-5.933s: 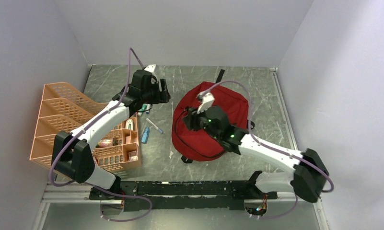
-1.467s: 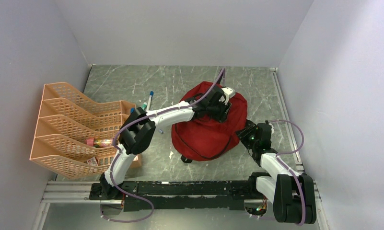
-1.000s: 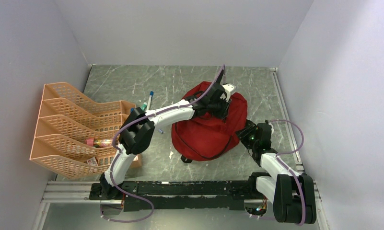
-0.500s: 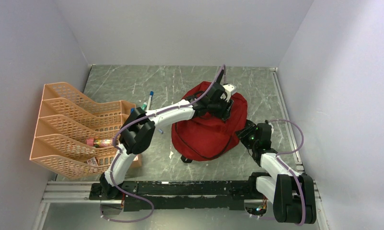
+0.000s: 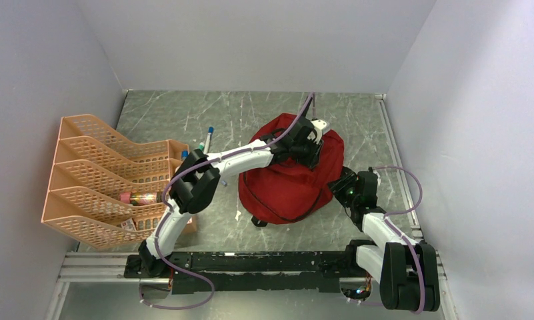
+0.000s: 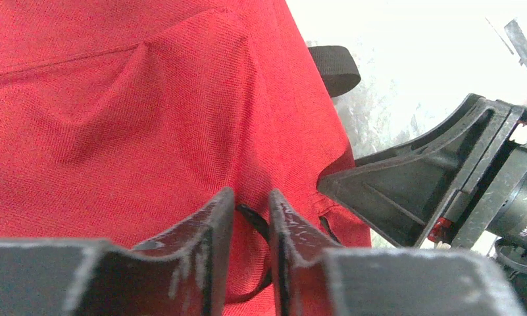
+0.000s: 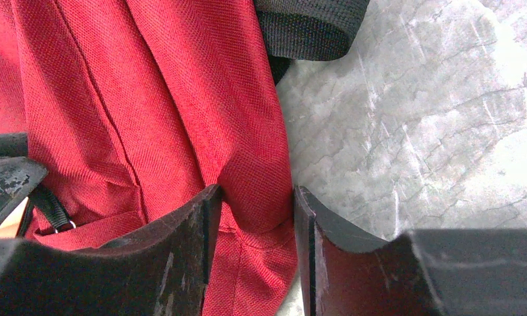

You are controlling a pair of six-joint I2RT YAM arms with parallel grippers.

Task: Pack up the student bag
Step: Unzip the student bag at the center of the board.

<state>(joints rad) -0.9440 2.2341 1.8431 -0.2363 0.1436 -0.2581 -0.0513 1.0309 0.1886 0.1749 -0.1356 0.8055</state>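
Note:
The student bag (image 5: 284, 190) is a soft red backpack lying in the middle of the table. My left gripper (image 5: 309, 150) hovers low over its upper right part. In the left wrist view its fingers (image 6: 250, 197) stand open by a narrow gap, and a thin black zipper cord (image 6: 252, 219) crosses that gap over the red fabric (image 6: 116, 99). My right gripper (image 5: 341, 181) is at the bag's right edge. In the right wrist view it (image 7: 254, 194) is part open around a fold of red fabric (image 7: 181, 99), which lies between the fingers.
An orange mesh organiser (image 5: 97, 173) stands at the left and holds a bottle (image 5: 141, 198). Pens (image 5: 207, 137) lie beside it. A black strap (image 7: 310, 26) sticks out from the bag's far side. Grey walls close in on three sides.
The left gripper has moved across and down over the bag's top; its jaws widened, then narrowed again. The right arm has moved across and down to the bag's right edge; the bag has stayed put.

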